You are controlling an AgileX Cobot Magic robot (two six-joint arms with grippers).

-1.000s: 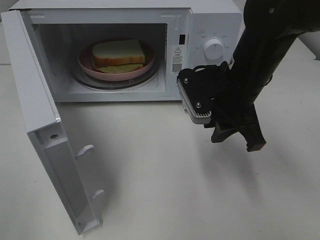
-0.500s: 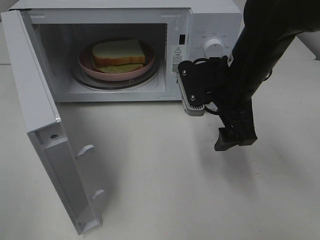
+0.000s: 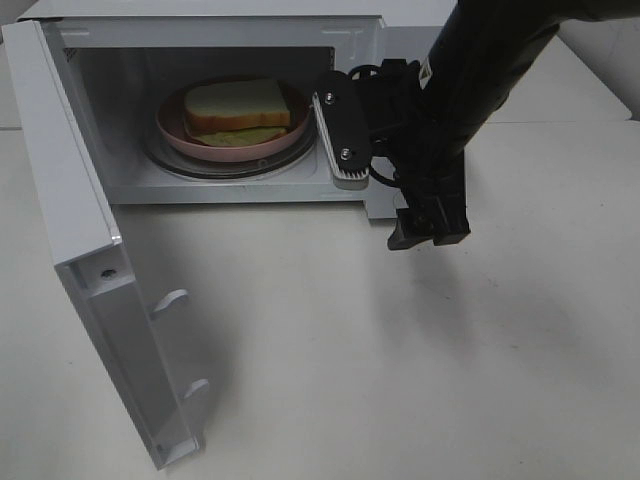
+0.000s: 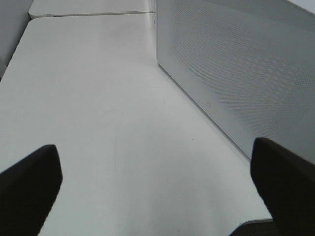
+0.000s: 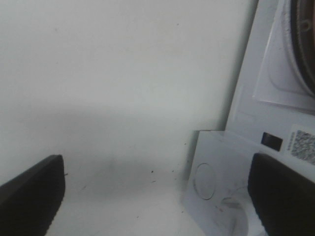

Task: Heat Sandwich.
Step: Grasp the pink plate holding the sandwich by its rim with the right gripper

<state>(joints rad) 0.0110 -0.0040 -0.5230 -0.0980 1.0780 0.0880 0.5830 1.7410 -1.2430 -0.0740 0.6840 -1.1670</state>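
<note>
The sandwich (image 3: 238,108), white bread with a pale green layer, lies on a round pink plate (image 3: 172,128) inside the open microwave (image 3: 225,25). My right gripper (image 3: 428,230) hangs in front of the microwave's control side, right of the cavity, pointing down at the table. In the right wrist view my right gripper (image 5: 157,201) is open, its dark fingers (image 5: 29,196) far apart with nothing between them. My left gripper (image 4: 157,196) does not appear in the high view. Its wrist view shows it open and empty over the table, beside the microwave's perforated side wall (image 4: 236,64).
The microwave door (image 3: 80,230) stands swung out toward the front left, its latch hooks (image 3: 172,300) facing right. My right arm (image 3: 480,70) covers the control panel. The white table (image 3: 400,380) spreads out in front of the microwave.
My right arm has swung left and back toward the microwave front, now covering the dial that was visible before. The sandwich, plate and door have not moved.
</note>
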